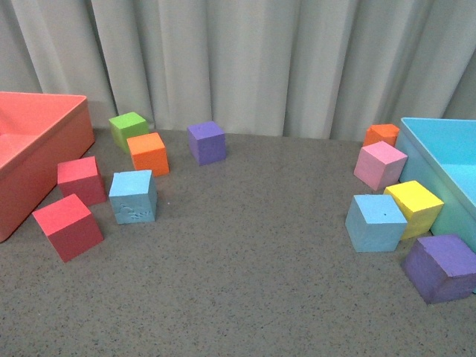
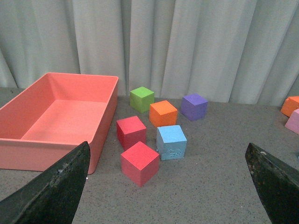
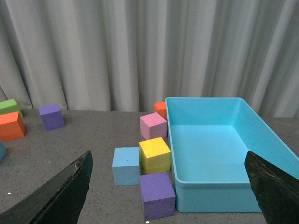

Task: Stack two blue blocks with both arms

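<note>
Two sky-blue cubes lie far apart on the grey table. The scuffed blue block sits at the left among red and orange cubes, and shows in the left wrist view as the blue block ahead of my open left gripper. The smooth blue block with a tiny dot sits at the right, touching a yellow cube. In the right wrist view that blue block lies ahead of my open right gripper. Neither gripper holds anything, and neither arm shows in the front view.
A red bin stands at the far left, a light blue bin at the far right. Two red cubes, an orange cube, a green cube and a purple cube surround the left block. Pink, orange and purple cubes crowd the right one.
</note>
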You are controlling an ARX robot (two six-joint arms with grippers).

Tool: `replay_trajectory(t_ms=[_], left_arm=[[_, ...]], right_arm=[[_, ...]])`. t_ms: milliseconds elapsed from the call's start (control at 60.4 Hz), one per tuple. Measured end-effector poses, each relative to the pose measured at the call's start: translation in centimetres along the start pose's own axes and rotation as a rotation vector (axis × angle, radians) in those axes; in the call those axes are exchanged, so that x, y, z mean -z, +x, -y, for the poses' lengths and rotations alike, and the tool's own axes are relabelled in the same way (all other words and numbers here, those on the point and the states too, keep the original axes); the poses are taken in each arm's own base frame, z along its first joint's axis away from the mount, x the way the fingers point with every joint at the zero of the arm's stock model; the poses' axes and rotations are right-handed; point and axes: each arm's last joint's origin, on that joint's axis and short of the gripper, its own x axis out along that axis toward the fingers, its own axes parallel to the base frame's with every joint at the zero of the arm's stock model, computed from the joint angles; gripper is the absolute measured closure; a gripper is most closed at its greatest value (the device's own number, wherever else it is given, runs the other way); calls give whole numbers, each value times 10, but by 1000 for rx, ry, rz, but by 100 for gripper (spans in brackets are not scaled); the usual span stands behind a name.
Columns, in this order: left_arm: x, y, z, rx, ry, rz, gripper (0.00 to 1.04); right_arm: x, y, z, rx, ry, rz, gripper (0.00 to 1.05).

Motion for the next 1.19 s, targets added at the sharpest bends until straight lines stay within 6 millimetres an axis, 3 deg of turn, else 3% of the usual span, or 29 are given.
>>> replay_trajectory(t_ms=[1109, 1192], left_arm=[[0, 0, 0, 0, 0, 0, 7], [0, 0, 0, 0, 0, 0, 7]], right_arm=[[0, 0, 0, 1, 0, 0, 10], [-6, 2, -1, 152, -112, 45, 10]])
